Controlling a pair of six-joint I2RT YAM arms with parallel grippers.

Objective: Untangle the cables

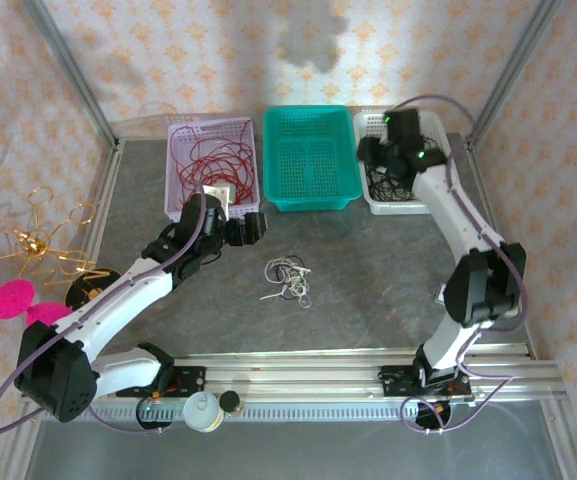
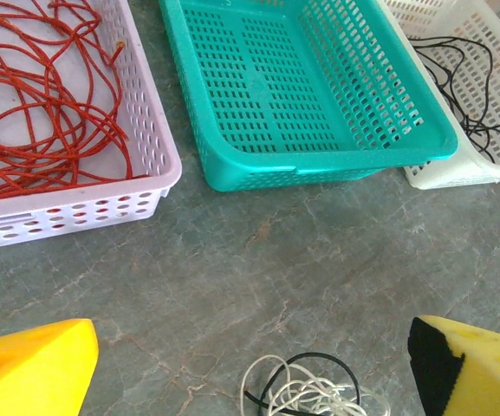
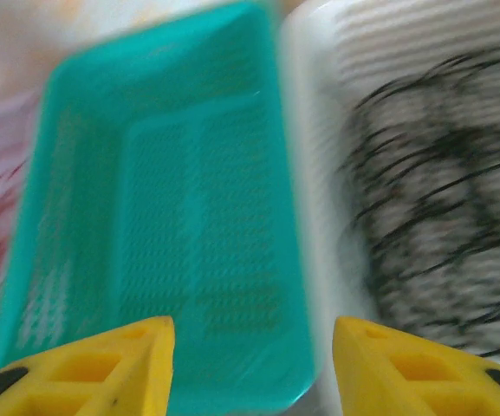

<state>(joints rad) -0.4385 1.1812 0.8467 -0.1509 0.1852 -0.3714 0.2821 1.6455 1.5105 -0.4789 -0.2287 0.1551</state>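
We see the left gripper (image 2: 250, 374) with its yellow fingers (image 2: 31, 371) spread wide and nothing between them. A small clump of white cables (image 2: 308, 392), with one black strand looped through it, lies on the grey table (image 2: 258, 260) between those two fingers at the bottom of the wrist camera's view, touching neither finger. Ahead of this gripper stand three baskets in a row. The lilac basket (image 2: 76, 212) is ahead to its left and holds a red cable (image 2: 33, 113) in loose coils. The teal basket (image 2: 319, 166) is straight ahead. The white basket (image 2: 457, 173) is ahead to its right, with a black cable (image 2: 466, 87) lying inside.

The right gripper (image 3: 254, 364) hangs above the far baskets, its fingers parted with a bare gap between them. Its wrist picture is badly blurred, so we can only say the gap looks free of any cable. Under it, the teal basket sits ahead and to the left of the fingers, and the white basket with the dark streaks of the black cable sits ahead and to the right. The white clump lies well apart from this gripper, back toward the arm bases.
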